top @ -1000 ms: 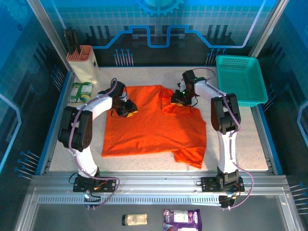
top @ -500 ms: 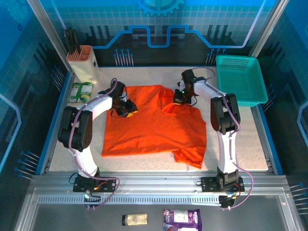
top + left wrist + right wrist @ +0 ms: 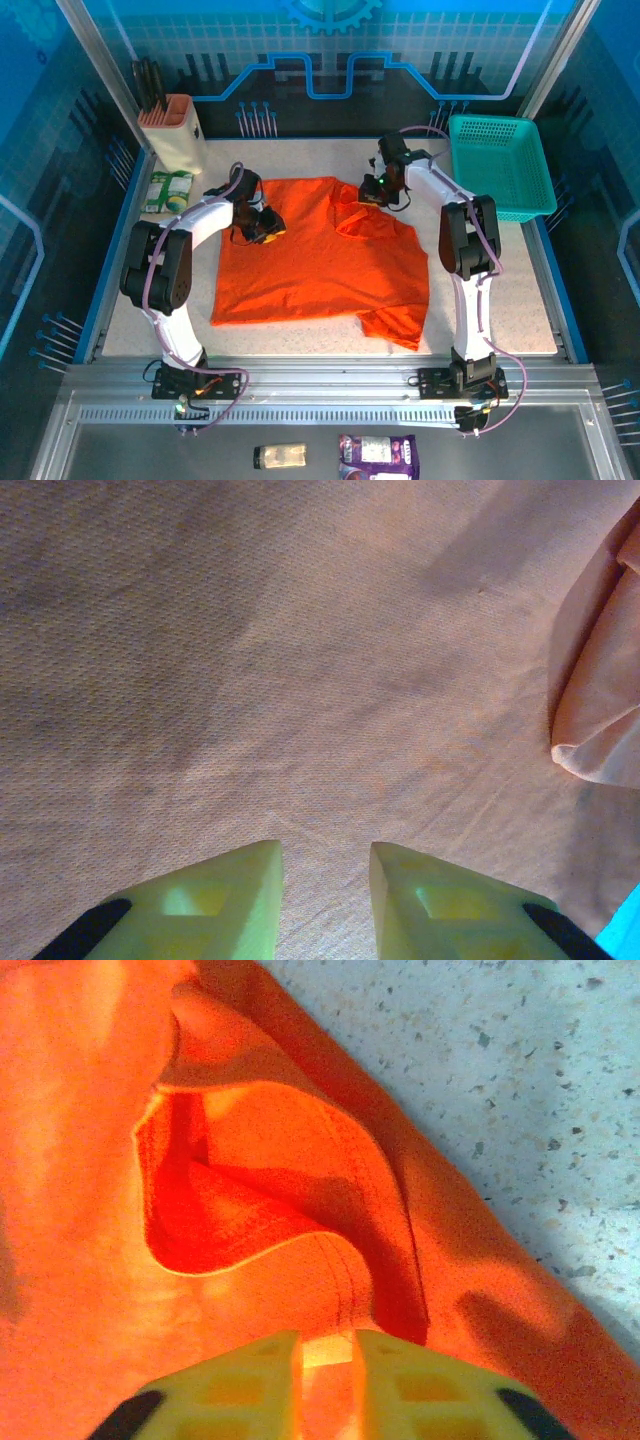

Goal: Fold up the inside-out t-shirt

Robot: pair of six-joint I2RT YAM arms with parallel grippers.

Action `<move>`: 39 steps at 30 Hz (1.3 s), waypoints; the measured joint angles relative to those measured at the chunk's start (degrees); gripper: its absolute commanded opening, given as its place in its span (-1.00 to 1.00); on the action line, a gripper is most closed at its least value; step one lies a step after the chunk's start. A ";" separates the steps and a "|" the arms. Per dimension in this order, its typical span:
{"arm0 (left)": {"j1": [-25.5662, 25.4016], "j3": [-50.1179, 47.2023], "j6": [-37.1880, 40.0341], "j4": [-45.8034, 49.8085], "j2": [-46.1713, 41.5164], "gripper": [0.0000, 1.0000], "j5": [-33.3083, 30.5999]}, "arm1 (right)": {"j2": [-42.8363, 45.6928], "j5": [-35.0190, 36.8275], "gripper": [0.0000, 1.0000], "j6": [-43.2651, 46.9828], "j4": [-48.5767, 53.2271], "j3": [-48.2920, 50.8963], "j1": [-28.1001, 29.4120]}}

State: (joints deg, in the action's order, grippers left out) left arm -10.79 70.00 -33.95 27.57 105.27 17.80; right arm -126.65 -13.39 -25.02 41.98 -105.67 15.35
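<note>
The inside-out t-shirt [image 3: 320, 260], plain bright orange, lies spread on the speckled table [image 3: 500, 290] with its lower right corner folded over. My left gripper [image 3: 263, 228] hovers over the shirt's upper left part. In the left wrist view it [image 3: 325, 852] is open, with flat fabric [image 3: 300, 660] under the gap between its green fingers. My right gripper [image 3: 373, 192] is at the neck area near the far edge. In the right wrist view it [image 3: 327, 1340] is partly open over a stitched hem of the shirt [image 3: 80, 1160], with a pale tag between the yellow fingers.
A teal mesh basket [image 3: 500, 165] stands at the back right. A holder with dark handles [image 3: 172, 130] and a green packet [image 3: 168, 190] are at the back left. A small bottle [image 3: 279, 456] and a purple packet [image 3: 378, 455] lie below the front rail.
My right gripper has moved a little toward the far edge of the table at the shirt's neck. The left arm has not moved.
</note>
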 measured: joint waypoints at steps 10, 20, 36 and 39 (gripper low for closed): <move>0.00 0.00 0.00 0.00 0.00 -0.40 0.00 | -0.48 1.36 -0.07 -1.11 1.01 -0.02 0.39; 0.00 -0.04 0.00 -0.02 0.00 -0.40 0.00 | -3.02 1.38 -0.14 -1.79 0.94 -0.02 0.87; 0.00 -0.83 0.04 0.35 -0.46 -0.40 -0.61 | -3.61 2.67 -1.00 -1.51 2.71 -2.08 1.46; 0.02 -0.83 0.24 0.57 -0.94 -0.40 -0.90 | -4.96 4.81 -1.00 1.36 6.05 -9.86 1.05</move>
State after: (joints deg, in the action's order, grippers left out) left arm -10.76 69.17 -33.71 28.14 104.33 16.91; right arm -131.61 -8.58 -23.66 48.03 -115.52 16.40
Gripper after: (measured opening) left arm 0.300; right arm 0.063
